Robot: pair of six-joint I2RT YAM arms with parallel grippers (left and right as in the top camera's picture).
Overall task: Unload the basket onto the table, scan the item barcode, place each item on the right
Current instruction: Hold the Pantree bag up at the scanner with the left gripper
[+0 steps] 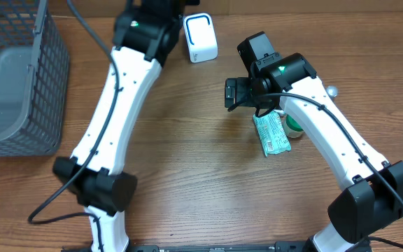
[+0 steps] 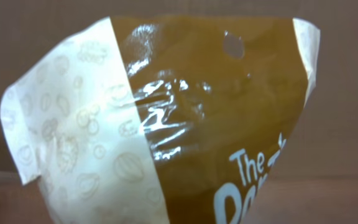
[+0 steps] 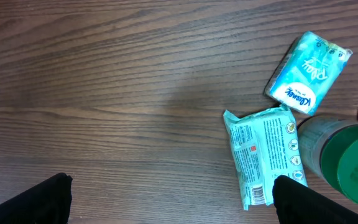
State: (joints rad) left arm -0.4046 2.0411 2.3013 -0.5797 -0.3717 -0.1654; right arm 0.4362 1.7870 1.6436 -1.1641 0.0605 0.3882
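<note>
Far left of the scanner (image 1: 200,38), well apart from it: grey plastic basket (image 1: 19,77), not in play.

Just left of the scanner: left arm (image 1: 117,119) reaches up to the table's far edge, and the left end effector (image 1: 163,8) sits at the frame's top edge beside the scanner. Its wrist cam is filled by a brown-and-white snack bag (image 2: 185,124) w/ a hang hole near the top. Fingers aren't in shot, but they're together, and the bag hangs so close to the lens that it's prob. clamped on it. No barcode shows on the face toward the cam.

Right of the scanner & nearer the front: right end effector (image 3: 173,202) hovers over bare table (image 3: 104,81), fingers wide apart, holding nothing. Further right of it lie a teal wipes pack (image 3: 260,155) flat w/ printed back up, a green-capped bottle (image 3: 347,162) touching or just beside the pack, and a tissue pack (image 3: 306,71) near both.

Step in hand, as I read it: presenting the snack bag to the scanner; scan not done yet as far as can be told. Next move calls for turning the bag so the barcode panel faces the scanner window, square & flat enough that the glossy film doesn't glare. Right arm looks set for the next item, likely the wipes pack.
</note>
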